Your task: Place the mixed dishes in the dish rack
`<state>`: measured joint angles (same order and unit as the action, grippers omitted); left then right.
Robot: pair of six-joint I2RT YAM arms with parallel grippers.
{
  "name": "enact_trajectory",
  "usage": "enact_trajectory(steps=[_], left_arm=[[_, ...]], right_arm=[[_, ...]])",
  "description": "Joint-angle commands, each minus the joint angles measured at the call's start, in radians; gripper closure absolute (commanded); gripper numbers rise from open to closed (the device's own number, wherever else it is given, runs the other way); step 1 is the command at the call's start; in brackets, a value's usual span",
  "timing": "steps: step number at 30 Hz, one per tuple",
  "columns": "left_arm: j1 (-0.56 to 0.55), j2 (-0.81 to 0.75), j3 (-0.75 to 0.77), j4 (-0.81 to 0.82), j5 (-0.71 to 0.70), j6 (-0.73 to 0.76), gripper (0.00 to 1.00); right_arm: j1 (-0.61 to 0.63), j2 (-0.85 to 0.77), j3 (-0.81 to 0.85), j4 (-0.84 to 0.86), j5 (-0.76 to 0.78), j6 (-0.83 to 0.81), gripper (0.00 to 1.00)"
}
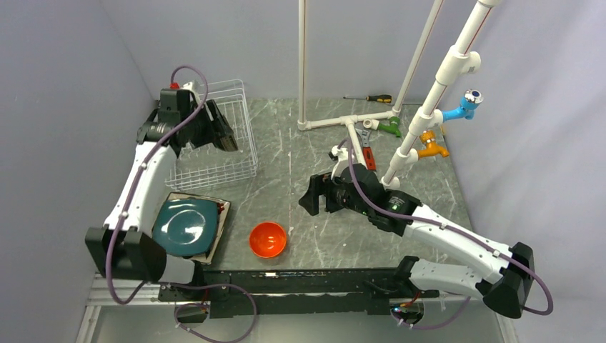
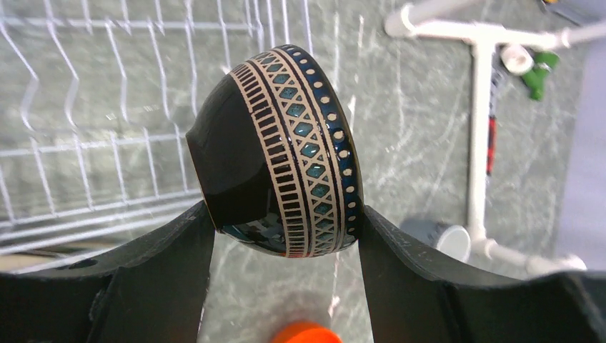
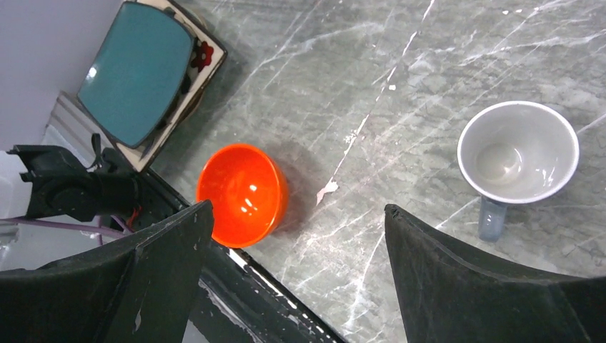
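Overhead, left pincer (image 2: 284,213) hides its clamped patterned bowl (image 2: 286,136).

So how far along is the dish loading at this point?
Barely started: no dish shows in the dish rack. In hand: left pincer grips the dark patterned bowl at the rack. Left: teal plate stacked on floral plate, orange bowl, all on the table; right pincer open, empty.

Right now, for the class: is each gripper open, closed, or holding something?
Left gripper: closed on the dark patterned bowl.
Right gripper: open, holding nothing.
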<state>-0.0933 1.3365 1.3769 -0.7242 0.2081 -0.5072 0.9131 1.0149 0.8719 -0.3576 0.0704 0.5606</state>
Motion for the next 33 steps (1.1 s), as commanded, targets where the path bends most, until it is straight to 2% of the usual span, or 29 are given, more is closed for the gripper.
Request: enact_trajectory(steps=[1,8,17,24,33], left_arm=[[0.02,0.12,0.184,0.025,-0.114,0.104,1.0],[0.054,0.37,0.448,-0.007,-0.236,0.199,1.0],[0.069,0.61,0.702,-0.021,-0.434,0.417,1.0],[0.066,0.728,0.743,0.066,-0.59,0.638,1.0],[0.057,0.848,0.766,0.194,-0.695,0.934,1.0]], right_arm=[[-0.012,0.03,0.06,-0.015,-0.031,-0.03,0.1],[-0.059,0.071,0.089,-0.029,-0.066,-0.056,0.09],[-0.171,0.125,0.127,-0.075,-0.143,-0.098,0.09],[-0.24,0.134,0.151,-0.094,-0.183,-0.136,0.09],[-0.292,0.146,0.172,-0.128,-0.22,-0.179,0.09]])
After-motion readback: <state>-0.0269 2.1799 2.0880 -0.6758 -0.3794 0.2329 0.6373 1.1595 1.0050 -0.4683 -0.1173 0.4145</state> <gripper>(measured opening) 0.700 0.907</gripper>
